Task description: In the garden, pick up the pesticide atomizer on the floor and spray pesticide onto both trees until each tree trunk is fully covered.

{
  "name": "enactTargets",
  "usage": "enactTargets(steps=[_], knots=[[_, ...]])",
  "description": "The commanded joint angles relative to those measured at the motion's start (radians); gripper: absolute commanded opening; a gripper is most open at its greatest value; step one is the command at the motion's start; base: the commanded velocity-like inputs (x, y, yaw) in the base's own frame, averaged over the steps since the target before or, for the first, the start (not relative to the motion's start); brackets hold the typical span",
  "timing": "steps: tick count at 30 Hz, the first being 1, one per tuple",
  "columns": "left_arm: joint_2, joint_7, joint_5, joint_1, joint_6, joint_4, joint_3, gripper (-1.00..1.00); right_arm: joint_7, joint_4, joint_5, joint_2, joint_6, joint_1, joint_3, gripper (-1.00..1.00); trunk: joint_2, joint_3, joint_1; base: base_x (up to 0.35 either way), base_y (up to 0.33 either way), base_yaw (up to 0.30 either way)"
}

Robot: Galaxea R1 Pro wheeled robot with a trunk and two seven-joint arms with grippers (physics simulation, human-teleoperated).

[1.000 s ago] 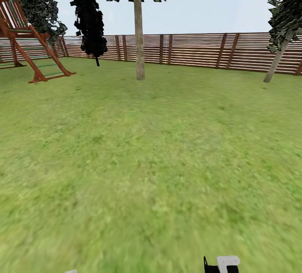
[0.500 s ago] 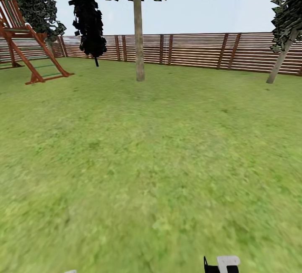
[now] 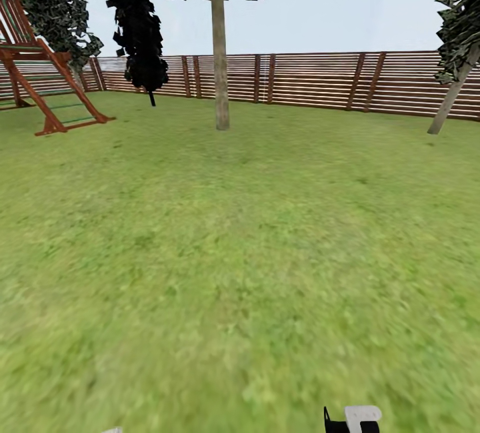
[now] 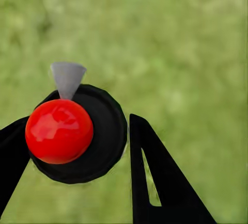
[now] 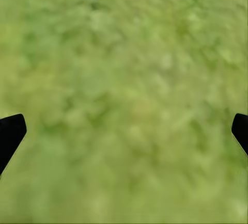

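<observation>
I've rolled closer to the tree point(image 3: 220, 53); left gripper point(image 4: 77, 146) clamps the sprayer point(image 4: 77, 131), right gripper point(image 5: 124, 131) spread wide.

1. A fenced back garden, rendered in simulation.
2. Wide green lawn point(image 3: 240, 253) underfoot.
3. Brown horizontal-slat fence point(image 3: 313, 80) along the far edge.
4. Trees point(image 3: 220, 53), a wooden play frame point(image 3: 40, 80), open sky.
</observation>
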Motion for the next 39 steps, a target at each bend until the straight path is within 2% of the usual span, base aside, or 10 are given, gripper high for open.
enactTargets(steps=[1,39], knots=[[0.000,0.004,0.005,0.000,-0.003,0.000,-0.008,-1.00,-0.005,0.001,0.011,0.000,-0.002,-0.001,-0.006,1.00,0.000,-0.001,0.000,0.339,0.000,0.000],[0.000,0.001,0.004,0.000,-0.007,0.000,-0.008,-1.00,-0.005,0.001,0.011,0.000,-0.002,-0.001,-0.006,1.00,0.000,-0.001,0.000,0.339,0.000,0.000]])
